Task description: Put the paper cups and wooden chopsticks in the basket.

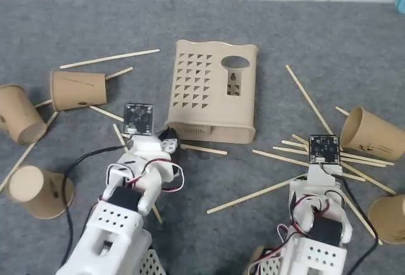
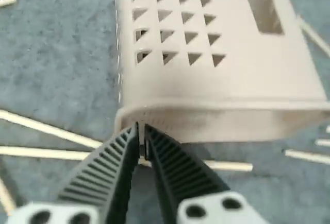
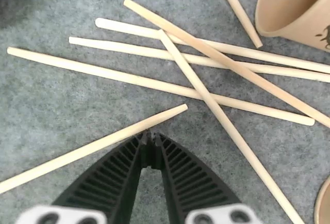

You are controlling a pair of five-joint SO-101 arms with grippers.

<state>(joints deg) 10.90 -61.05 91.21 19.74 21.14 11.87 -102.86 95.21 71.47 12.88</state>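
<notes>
The beige basket [image 1: 212, 91] lies on its side, perforated wall up. My left gripper [image 2: 140, 132] is shut with nothing visibly between its fingers, its tips right at the basket's near edge [image 2: 221, 121], above a chopstick [image 2: 229, 166]. My right gripper [image 3: 150, 137] is shut too, its tips touching or just over the thin end of a chopstick [image 3: 93, 149]. Beyond it lies a pile of crossed chopsticks [image 3: 206, 62] and a paper cup [image 3: 299, 7] on its side. Three paper cups [image 1: 77, 90] lie at the left, two more [image 1: 373, 134] at the right.
Loose chopsticks [image 1: 111, 59] are scattered over the grey cloth on both sides of the basket. One long chopstick [image 1: 308, 98] runs diagonally to the basket's right. Another one [image 1: 253, 196] lies between the two arms. A white wall borders the far edge.
</notes>
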